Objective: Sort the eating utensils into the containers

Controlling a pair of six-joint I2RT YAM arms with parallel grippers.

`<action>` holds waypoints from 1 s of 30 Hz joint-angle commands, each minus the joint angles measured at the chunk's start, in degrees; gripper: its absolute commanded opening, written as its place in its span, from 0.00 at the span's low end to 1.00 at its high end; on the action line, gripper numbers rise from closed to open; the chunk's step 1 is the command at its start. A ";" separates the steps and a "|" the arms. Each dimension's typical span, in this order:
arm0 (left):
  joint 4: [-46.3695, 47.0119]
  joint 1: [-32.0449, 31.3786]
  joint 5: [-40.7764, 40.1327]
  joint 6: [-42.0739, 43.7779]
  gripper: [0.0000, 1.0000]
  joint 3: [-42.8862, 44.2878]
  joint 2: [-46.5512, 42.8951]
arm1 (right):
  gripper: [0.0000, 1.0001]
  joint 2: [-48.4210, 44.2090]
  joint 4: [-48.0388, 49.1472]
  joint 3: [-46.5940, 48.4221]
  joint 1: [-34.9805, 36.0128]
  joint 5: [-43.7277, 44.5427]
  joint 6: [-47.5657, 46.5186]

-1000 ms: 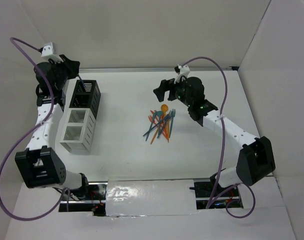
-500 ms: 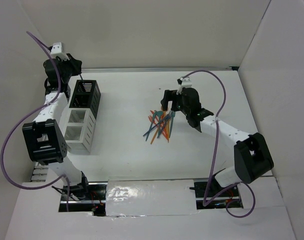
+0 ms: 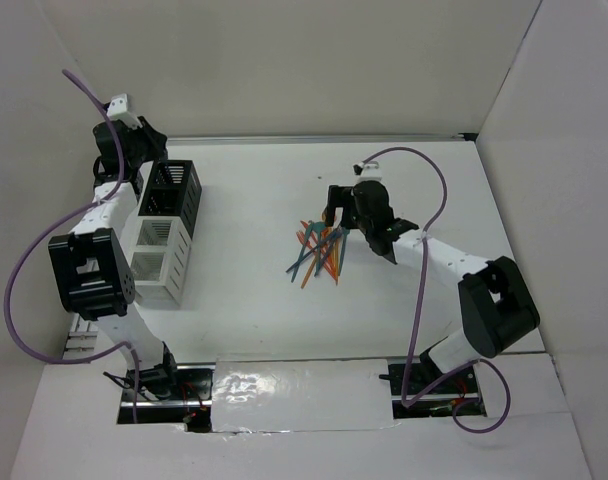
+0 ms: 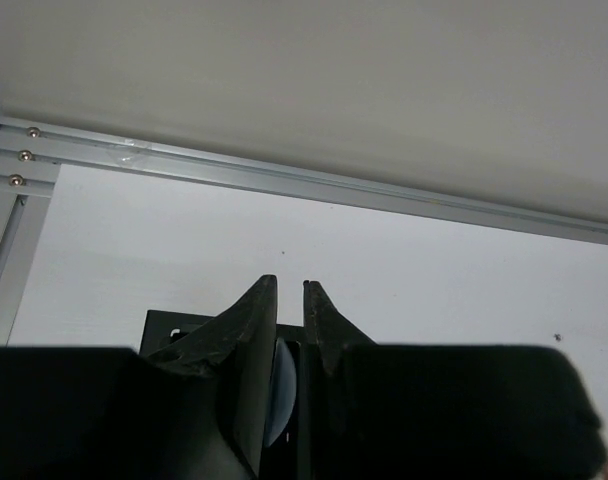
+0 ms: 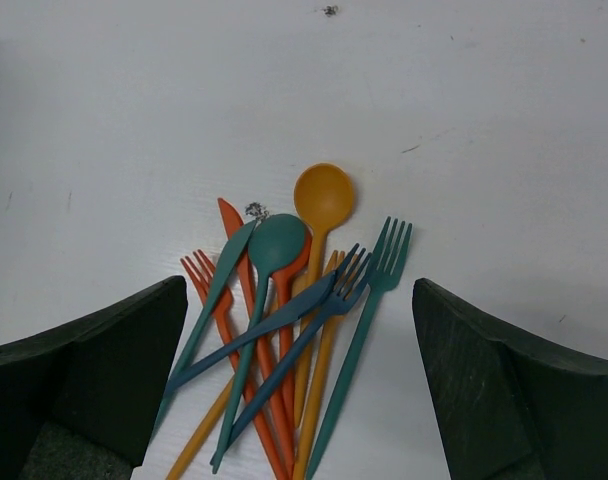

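White tabletop (image 3: 254, 200), boxed in by pale panels, carries everything. The right gripper (image 5: 299, 320) has its fingers (image 5: 104, 370) spread as wide as they go, one on either side of the pile of utensils (image 3: 321, 250) and low over it, holding nothing. That pile lies well to the right of the black mesh bin (image 3: 174, 190). It is a tangle with the handles overlapping: an orange spoon (image 5: 324, 195), a teal spoon (image 5: 277, 243), a teal fork (image 5: 384, 262), a dark blue fork and a dark blue knife crossing the rest, an orange fork (image 5: 199, 275) and an orange knife (image 5: 229, 215) among them.

The left gripper (image 4: 290, 300) hangs above the far end of the black mesh bin. Its fingers (image 4: 246, 330) are nearly pressed together, with only a thin slit between them. A pale rounded shape sits low in that slit; it may be a pinched utensil, but I cannot tell. A metal rail (image 4: 284, 180) runs beyond it.

The white containers (image 3: 156, 255) stand in a row touching the near side of the black mesh bin. No utensil shows in them, and the black bin's inside is too dark to read.

By this layout the sorting looks barely begun, since almost every piece lies in the pile. The next pick calls for singling one handle out of the tangle without dragging its neighbours.
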 commanded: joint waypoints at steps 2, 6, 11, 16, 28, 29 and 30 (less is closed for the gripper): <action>1.92 0.30 -1.01 -0.47 0.31 1.17 -1.21 | 1.00 -0.63 -0.53 -0.15 0.71 1.81 2.39; 0.70 0.30 -0.05 0.50 0.37 2.14 -0.42 | 1.00 -0.90 -1.06 -0.67 0.80 3.29 3.18; -2.38 0.39 -1.99 0.06 0.62 4.34 -2.16 | 0.99 -1.86 -1.58 -1.82 0.89 3.92 3.54; -6.15 0.30 3.70 1.20 0.74 6.27 -6.12 | 0.92 0.94 -2.20 -2.35 0.71 3.92 4.06; -20.49 -1.63 25.08 3.93 0.94 6.37 -15.62 | 0.63 11.05 -3.18 1.17 -1.13 1.55 8.98; -20.31 -3.29 23.52 4.54 0.95 5.58 -16.41 | 0.60 11.32 -2.65 1.17 -1.31 1.54 8.99; -19.88 -4.09 22.55 4.63 0.95 3.92 -17.72 | 0.58 11.32 -2.12 1.17 -1.48 0.67 8.99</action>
